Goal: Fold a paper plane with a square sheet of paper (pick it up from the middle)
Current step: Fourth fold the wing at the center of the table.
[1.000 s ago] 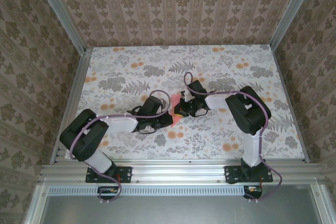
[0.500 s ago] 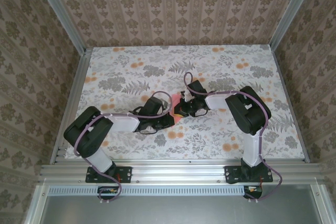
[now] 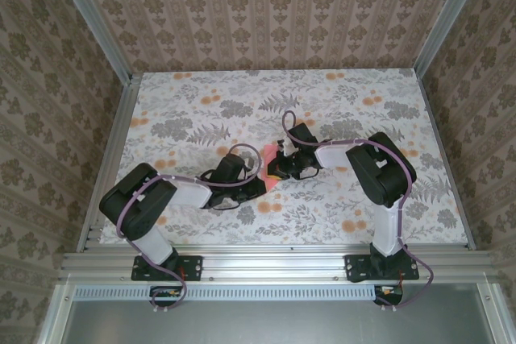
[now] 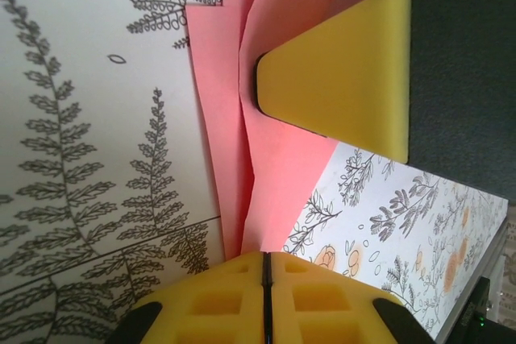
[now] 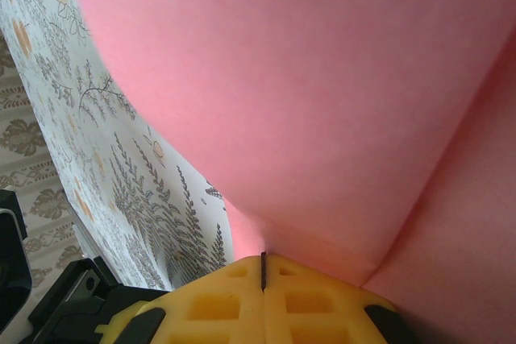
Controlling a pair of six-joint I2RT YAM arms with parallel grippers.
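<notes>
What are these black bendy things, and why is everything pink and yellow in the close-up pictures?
Those are two robot arms bolted to a flowery table. The big picture looks down from above: the left arm and right arm meet in the middle. The other two come from little cameras on each wrist. The pink stuff is a sheet of paper, already folded into layers. The yellow bits are padded fingers: the left fingers and the right fingers are both closed, pinching the paper.
</notes>
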